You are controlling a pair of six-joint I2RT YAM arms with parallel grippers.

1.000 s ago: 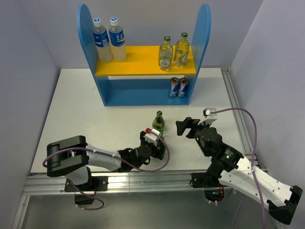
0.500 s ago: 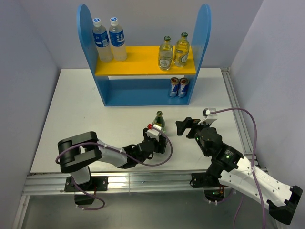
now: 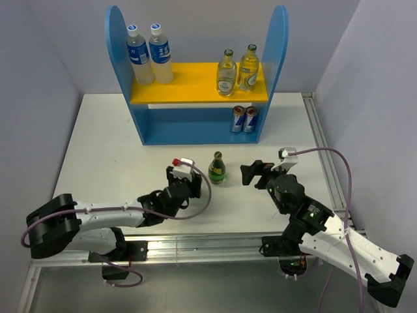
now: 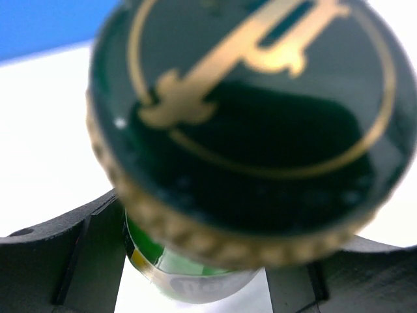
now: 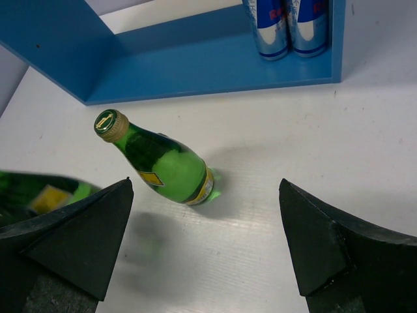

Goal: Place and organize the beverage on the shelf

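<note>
One dark green bottle (image 3: 216, 169) stands on the table in front of the blue shelf (image 3: 195, 83); it also shows in the right wrist view (image 5: 163, 163). My left gripper (image 3: 182, 181) is shut on the second dark green bottle (image 4: 251, 111), whose gold-rimmed cap fills the left wrist view. That held bottle shows blurred at the left edge of the right wrist view (image 5: 39, 192). From above it is hidden under the gripper. My right gripper (image 3: 256, 174) is open and empty, right of the standing bottle. Two clear bottles (image 3: 150, 55) and two pale glass bottles (image 3: 238, 70) stand on the yellow board.
Two blue-silver cans (image 3: 244, 120) stand at the right end of the shelf's lower level, also seen in the right wrist view (image 5: 287, 26). Grey walls close in on both sides. A metal rail (image 3: 195, 248) runs along the near table edge.
My left gripper has moved left and a little away from the near edge, off the standing green bottle, with the other green bottle in it. The right arm has not moved.
</note>
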